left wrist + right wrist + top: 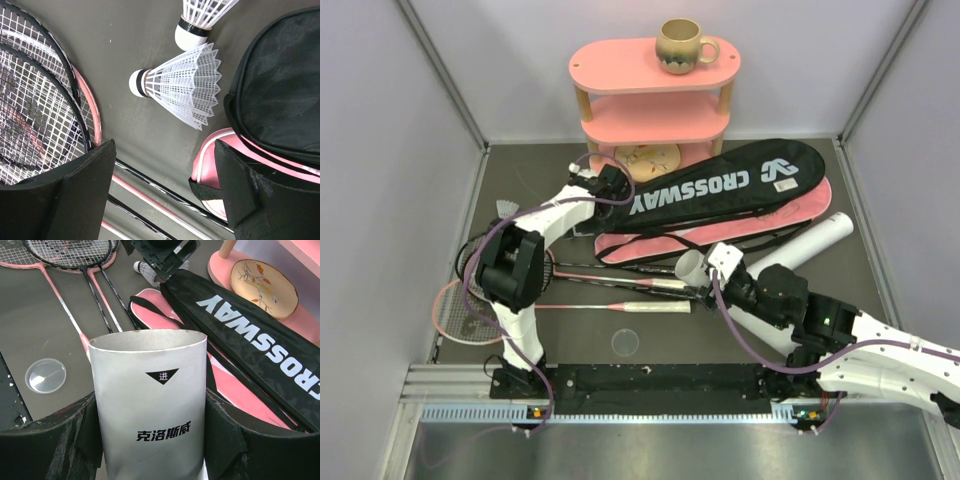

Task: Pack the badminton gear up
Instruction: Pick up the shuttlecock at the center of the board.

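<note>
l claw (pixel 164 150) is spread wide w/ nothing in it, hanging over the table (pixel 135 40) btw the racket heads (pixel 35 100) and the black bag (pixel 280 85). the nearest shuttle (pixel 175 85) lies on its side just ahead of the tips, clear of both fingers. its cork is toward the rackets, its skirt toward the bag. so its long axis runs finger to finger, the same line the jaws close along. a 2nd shuttle (pixel 200 15) sits further ahead, cork end nearer the claw.

r claw (pixel 150 440) is clamped on a white tube (pixel 150 405), open mouth facing away toward the l arm.

l arm is far nearer the shuttles, and r is busy w/ the tube. my guess: l should reach fwd and turn its wrist so the pads meet the cork's sides. closing as it stands would prob squash the skirt lengthwise.
</note>
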Available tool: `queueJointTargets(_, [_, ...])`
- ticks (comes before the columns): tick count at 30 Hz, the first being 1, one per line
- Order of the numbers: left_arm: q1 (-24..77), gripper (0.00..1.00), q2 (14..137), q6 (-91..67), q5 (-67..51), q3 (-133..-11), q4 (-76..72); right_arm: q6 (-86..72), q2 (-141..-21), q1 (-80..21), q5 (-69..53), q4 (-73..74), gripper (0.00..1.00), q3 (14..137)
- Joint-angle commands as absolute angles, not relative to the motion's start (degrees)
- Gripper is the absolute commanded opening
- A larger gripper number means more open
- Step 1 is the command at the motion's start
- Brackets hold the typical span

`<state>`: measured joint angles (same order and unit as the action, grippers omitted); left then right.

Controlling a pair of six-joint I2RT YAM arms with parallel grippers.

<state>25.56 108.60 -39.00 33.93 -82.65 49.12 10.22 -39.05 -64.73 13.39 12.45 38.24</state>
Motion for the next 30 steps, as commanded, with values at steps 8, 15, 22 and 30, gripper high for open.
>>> queueJointTargets(8, [23.2, 0.70, 117.3, -41.0, 37.3, -92.6, 51.6, 8.3, -38.3, -64.7, 13.3, 10.6, 0.00, 38.1])
queueJointTargets(15, [22.1, 0.11, 114.5, -38.6, 37.6, -91.8, 50.9, 8.4, -39.1, -64.7, 13.9, 10.1, 0.00, 37.6])
queueJointTargets(22, [22.0, 0.00, 86.1, -33.8, 20.8, -74.6, 41.9, 11.9, -41.4, -64.7, 6.9, 9.3, 0.00, 37.0])
queueJointTargets(30, [21.2, 0.00, 53.8, -42.5, -52.3, -50.1, -5.6, 16.0, -40.2, -64.8, -7.7, 4.5, 0.00, 35.3])
